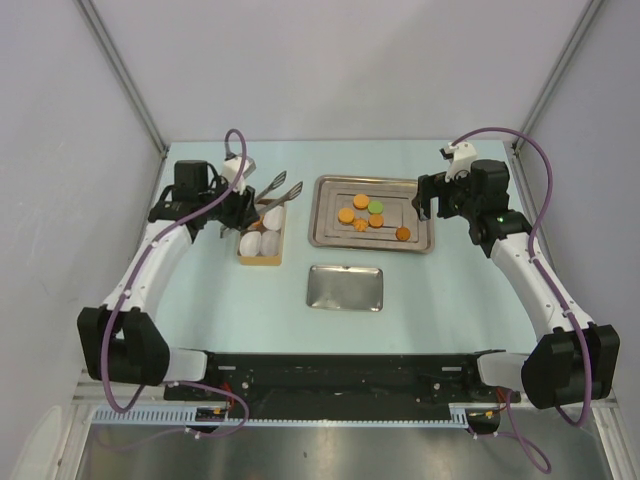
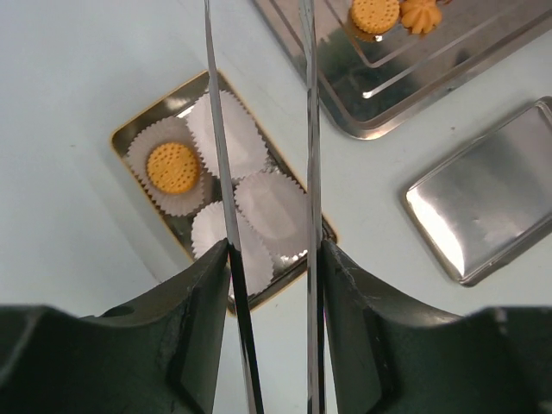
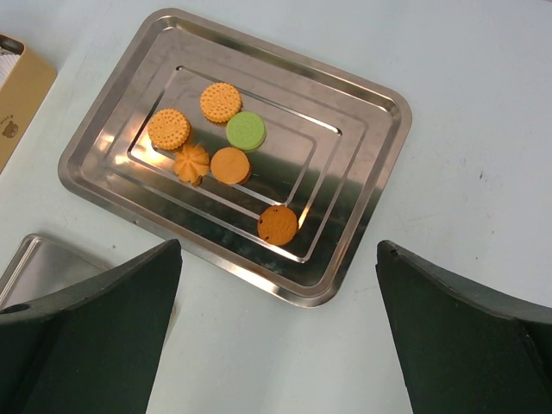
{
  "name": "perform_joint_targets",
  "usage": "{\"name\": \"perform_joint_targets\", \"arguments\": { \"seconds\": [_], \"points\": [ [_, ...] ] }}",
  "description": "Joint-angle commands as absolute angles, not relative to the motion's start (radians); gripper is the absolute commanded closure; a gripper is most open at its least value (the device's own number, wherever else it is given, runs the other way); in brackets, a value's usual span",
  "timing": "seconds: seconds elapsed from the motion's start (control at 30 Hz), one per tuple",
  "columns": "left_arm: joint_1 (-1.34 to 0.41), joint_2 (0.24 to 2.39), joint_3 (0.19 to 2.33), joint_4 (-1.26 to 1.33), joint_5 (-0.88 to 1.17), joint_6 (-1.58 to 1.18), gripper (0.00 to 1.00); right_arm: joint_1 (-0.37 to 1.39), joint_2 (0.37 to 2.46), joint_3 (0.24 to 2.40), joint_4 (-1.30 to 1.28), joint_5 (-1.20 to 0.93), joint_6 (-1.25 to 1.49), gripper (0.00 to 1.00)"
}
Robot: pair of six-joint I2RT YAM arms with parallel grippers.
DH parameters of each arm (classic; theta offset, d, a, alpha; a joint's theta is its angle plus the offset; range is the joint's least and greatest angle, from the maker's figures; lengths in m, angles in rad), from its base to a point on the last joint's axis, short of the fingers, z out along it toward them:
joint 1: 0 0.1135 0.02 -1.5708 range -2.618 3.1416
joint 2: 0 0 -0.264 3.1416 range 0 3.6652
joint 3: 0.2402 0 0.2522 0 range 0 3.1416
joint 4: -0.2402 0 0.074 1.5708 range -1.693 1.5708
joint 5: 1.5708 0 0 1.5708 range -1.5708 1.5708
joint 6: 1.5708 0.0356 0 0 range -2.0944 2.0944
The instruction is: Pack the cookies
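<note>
Several cookies lie on a steel tray (image 1: 330, 238) (image 3: 379, 95): orange ones (image 3: 230, 165) (image 1: 346, 215) and one green (image 3: 246, 131) (image 1: 376, 207). Another orange cookie (image 2: 172, 166) sits in a white paper cup inside a gold box (image 2: 155, 105) (image 1: 243, 258). My left gripper (image 1: 238, 207) (image 2: 274, 246) is shut on metal tongs (image 2: 220, 172) (image 1: 278, 190), whose arms stand apart over the box with nothing between them. At the tray's right end, my right gripper (image 1: 425, 200) (image 3: 278, 250) hangs wide open and empty.
The box's other paper cups (image 2: 269, 205) hold nothing. A small steel lid (image 1: 344, 288) (image 2: 483, 203) lies in front of the tray, between the two arms. White walls close in the table on the left, right and back.
</note>
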State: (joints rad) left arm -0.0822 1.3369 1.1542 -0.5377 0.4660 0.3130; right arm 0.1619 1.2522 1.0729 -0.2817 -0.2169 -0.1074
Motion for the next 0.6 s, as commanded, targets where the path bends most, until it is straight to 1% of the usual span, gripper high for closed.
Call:
{"name": "perform_joint_targets", "arguments": {
  "seconds": [0.0,0.17,0.33,0.57],
  "points": [
    [-0.118,1.371,1.196,-0.46,0.514,0.255,0.51,0.164,1.259,1.085,-0.268,-0.207,-0.123,0.0],
    [-0.181,1.428,1.212,-0.423,0.499,0.238,0.51,0.164,1.262,1.085,-0.268,-0.206,-0.123,0.0],
    [-0.265,1.494,1.242,-0.405,0.439,0.23,0.51,0.163,1.267,1.086,-0.268,-0.206,-0.123,0.0],
    [-0.328,1.578,1.282,-0.38,0.44,0.209,0.5,0.158,1.27,1.086,-0.271,-0.204,-0.123,0.0]
  ]
}}
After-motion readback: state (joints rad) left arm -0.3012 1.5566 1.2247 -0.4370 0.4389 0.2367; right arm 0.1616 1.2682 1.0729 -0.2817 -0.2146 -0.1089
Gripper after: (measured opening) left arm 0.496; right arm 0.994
